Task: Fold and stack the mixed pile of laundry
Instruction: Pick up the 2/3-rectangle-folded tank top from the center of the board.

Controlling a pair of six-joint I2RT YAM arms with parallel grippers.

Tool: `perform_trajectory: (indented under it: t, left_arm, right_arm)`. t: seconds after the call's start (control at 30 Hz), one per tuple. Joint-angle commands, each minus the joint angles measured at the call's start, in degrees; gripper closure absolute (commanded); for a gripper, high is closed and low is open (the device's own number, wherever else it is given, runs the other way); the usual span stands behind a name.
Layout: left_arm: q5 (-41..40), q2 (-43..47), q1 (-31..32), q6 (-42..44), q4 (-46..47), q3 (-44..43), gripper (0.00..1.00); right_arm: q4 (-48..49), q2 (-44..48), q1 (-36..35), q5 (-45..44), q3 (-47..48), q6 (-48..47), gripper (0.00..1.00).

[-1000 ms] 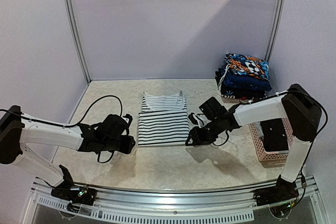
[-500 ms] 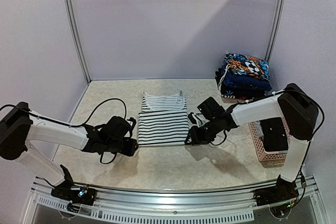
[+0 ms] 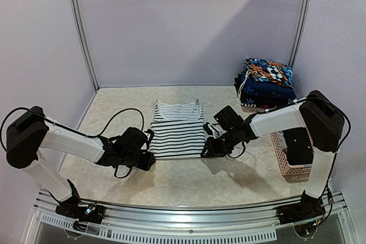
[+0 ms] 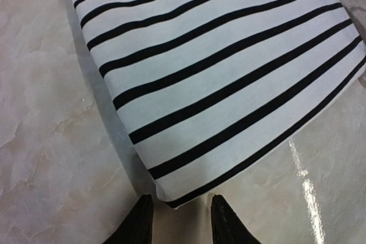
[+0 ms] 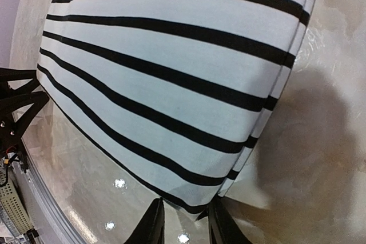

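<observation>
You have the striped top lying flat in the middle of the worktop, neckline toward 12 o'clock and folded edge toward 6. It is smoothed out but only partly folded, with its lower part turned up to below the neckline.

Your left pincer sits at the folded corner at 7 o'clock of the garment. Its jaws are apart, with the corner just ahead of the tips and nothing gripped. Your right pincer is at the 5 o'clock corner. It too is released, though the folded edge dips in between the tips.

At 2 o'clock a folded stack of patterned and dark pieces already stands, so part of the pile looks done. The pink basket at 3 o'clock holds something dark that may be another garment, but the arm hides too much to tell.

By my reading you are about midway. You have yet to pinch both corners, finish folding this top, add it to the stack, and then deal with whatever remains.
</observation>
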State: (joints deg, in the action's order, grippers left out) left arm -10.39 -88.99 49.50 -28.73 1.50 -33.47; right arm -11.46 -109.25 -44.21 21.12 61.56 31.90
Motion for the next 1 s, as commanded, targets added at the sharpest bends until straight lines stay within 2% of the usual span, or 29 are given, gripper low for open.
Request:
perform_trajectory:
  t: [0.0,0.27,0.6,0.97]
  left_arm:
    - [1.7,-1.7,-0.3,0.7,1.6,-0.6,0.66]
    - [2.4,-3.1,-0.5,0.7,3.4,-0.1,0.8]
    - [3.3,-3.9,-0.6,0.9,4.5,0.0,0.99]
    - [4.4,-2.5,-0.6,0.6,3.5,0.3,1.0]
  right_arm:
    - [-0.4,-2.2,-0.2,-0.2,0.8,-0.3,0.75]
    - [-0.4,-2.8,-0.2,-0.5,1.0,-0.3,0.83]
    - [-0.6,-3.1,-0.2,-0.6,1.3,-0.3,1.0]
    - [-2.1,-2.0,-0.2,-0.6,1.0,-0.5,1.0]
